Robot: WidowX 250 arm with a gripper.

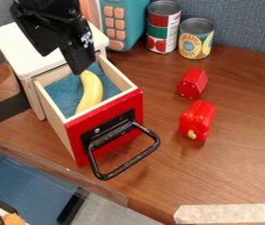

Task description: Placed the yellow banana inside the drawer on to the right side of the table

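The gripper (61, 63) hangs at the upper left, over the back of the pulled-out drawer and the front of the white cabinet top. Its fingers stand apart, with one tip beside the banana's upper end in the view; whether they touch cannot be told. The yellow banana (91, 91) lies lengthwise on the blue lining in the drawer (112, 125), which has pale wooden walls, a red front and a black handle. To the drawer's right is the brown wooden table (234, 114).
A red hexagonal block (193, 83) and a red pepper (197, 120) lie on the table, right of the drawer. Two cans, one tall (163, 27) and one short (195, 38), stand at the back near a teal toy (126, 19). White tape (228, 213) marks the front right.
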